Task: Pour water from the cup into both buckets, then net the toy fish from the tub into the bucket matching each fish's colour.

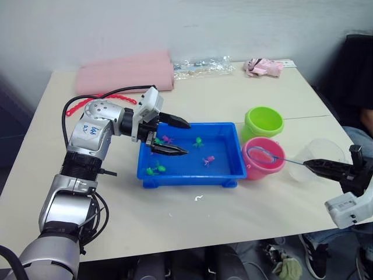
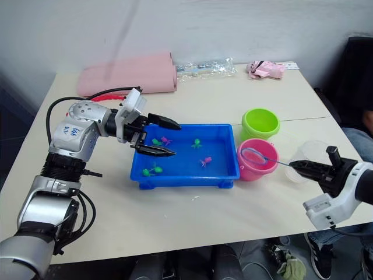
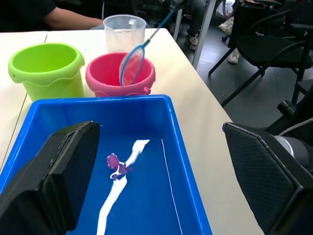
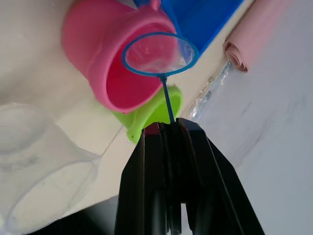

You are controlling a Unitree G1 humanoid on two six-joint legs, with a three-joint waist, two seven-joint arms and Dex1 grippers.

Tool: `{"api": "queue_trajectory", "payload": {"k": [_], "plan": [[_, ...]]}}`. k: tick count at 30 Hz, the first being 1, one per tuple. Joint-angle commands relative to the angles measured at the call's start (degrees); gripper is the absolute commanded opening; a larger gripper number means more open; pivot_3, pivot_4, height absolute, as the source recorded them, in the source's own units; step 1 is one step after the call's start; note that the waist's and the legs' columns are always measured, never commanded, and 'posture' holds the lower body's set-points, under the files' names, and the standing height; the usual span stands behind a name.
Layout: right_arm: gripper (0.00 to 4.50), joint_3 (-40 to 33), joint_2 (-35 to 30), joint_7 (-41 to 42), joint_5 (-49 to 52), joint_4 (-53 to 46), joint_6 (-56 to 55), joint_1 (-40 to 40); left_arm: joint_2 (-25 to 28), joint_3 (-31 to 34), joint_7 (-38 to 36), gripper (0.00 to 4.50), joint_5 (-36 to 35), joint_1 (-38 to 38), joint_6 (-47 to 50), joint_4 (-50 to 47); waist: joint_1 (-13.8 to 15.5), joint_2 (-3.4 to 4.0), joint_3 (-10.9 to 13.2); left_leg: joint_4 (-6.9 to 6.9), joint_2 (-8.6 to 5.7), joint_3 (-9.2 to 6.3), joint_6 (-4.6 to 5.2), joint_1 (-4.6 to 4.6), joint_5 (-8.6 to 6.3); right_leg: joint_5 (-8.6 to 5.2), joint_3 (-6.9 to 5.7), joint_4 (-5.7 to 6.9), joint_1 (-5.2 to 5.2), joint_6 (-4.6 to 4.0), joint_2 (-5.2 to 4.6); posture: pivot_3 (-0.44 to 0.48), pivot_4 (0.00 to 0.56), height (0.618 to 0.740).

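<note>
Bright, even indoor light; white glare streak on the tub [image 3: 161, 105] floor.

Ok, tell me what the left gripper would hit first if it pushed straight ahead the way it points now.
Probably the far end wall of the shallow bright blue plastic tub; the open left gripper points along the tub toward the small round pink plastic bucket, though height is unclear.

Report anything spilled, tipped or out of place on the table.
A small wet patch glistens on the table just in front of the tub, likely spilled water. The green bucket, pink bucket and cup stand upright.
</note>
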Motion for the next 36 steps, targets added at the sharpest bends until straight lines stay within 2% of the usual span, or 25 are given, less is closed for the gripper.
{"api": "queue_trajectory", "payload": {"k": [1, 6, 9, 13, 18, 26, 32, 36], "plan": [[0.00, -0.68, -0.01, 0.51, 5.95, -0.11, 6.53, -2.49, 0.22, 0.24, -0.56, 4.40, 0.17, -1.93, -0.80, -0.30, -0.10, 0.00, 0.00, 0.00, 0.02, 0.00, 0.00, 0.07, 0.00, 0.00, 0.03, 0.04, 0.01, 0.00, 0.01, 0.000, 0.150, 0.738], [0.00, 7.10, -0.41, 3.99, 22.07, -4.48, 24.88, -9.80, 2.25, -0.32, -0.68, 4.40, 1.63, 0.75, -0.33, -1.09, -0.09, 0.01, 0.00, -0.09, 0.07, -0.02, -0.02, 0.08, 0.01, -0.03, 0.02, 0.05, -0.01, -0.06, 0.05, 0.000, 0.150, 0.738], [0.00, 14.03, -1.31, 5.30, 24.43, -4.57, 29.50, -16.21, 3.04, -0.64, -0.01, 4.40, 2.34, 2.69, 0.07, -2.66, -0.12, 0.01, 0.00, -0.08, 0.09, -0.03, -0.01, 0.07, 0.00, -0.03, 0.01, 0.05, -0.01, -0.06, -0.01, 0.000, 0.150, 0.738], [0.00, 27.10, 3.50, 6.95, 26.13, -3.55, 36.99, -27.38, 3.70, -0.93, 3.02, 4.40, 3.73, 6.37, 0.22, -6.07, -0.18, -0.01, 0.00, -0.07, 0.16, -0.03, 0.00, 0.05, 0.00, -0.03, 0.02, 0.07, -0.04, -0.06, -0.08, 0.000, 0.150, 0.738], [0.00, 38.31, 9.17, 6.01, 16.13, 2.40, 30.33, -34.54, 5.24, -0.53, 5.08, 4.40, 3.10, 10.99, 3.07, -12.08, 0.24, 0.00, 0.00, -0.07, 0.13, -0.06, 0.02, -0.09, -0.01, -0.03, -0.07, 0.10, -0.09, -0.06, -0.13, 0.000, 0.150, 0.738], [0.00, 45.36, 10.41, 3.19, 4.66, 11.51, 20.15, -37.89, 6.11, 0.38, 9.35, 4.40, 1.83, 16.19, 7.10, -19.63, -0.04, 0.01, 0.00, -0.09, 0.15, -0.04, 0.03, -0.13, -0.01, -0.02, -0.09, 0.21, -0.11, -0.04, -0.10, 0.000, 0.150, 0.738], [0.00, 47.41, 11.91, 3.78, 4.12, 12.96, 17.66, -38.09, 6.79, 0.97, 10.62, 4.40, 1.47, 16.87, 7.87, -20.65, -0.03, 0.02, 0.01, -0.08, 0.16, -0.01, 0.01, -0.11, 0.00, -0.02, -0.07, 0.22, -0.12, -0.04, -0.09, 0.000, 0.150, 0.738], [0.00, 47.58, 13.35, 6.94, 9.17, 9.78, 21.67, -35.08, 7.26, 1.04, 10.90, 4.40, 1.13, 16.88, 7.78, -20.79, 0.07, 0.02, 0.00, -0.08, 0.17, -0.01, 0.01, -0.11, 0.00, -0.02, -0.07, 0.23, -0.12, -0.04, -0.09, 0.000, 0.150, 0.738]]}}
